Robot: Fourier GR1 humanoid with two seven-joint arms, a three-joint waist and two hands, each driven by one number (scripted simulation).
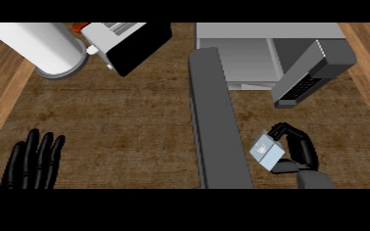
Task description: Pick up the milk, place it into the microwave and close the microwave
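The right robot hand (298, 144) is curled around the milk carton (266, 151), holding it just right of the microwave door (217, 127), which stands swung open. The left robot hand (33, 159) rests with straight fingers, well left of the door, over the desk (115, 122). Beyond the door sits the microwave (267, 54); farther left, a toaster (127, 41) and a white cylinder (43, 49).
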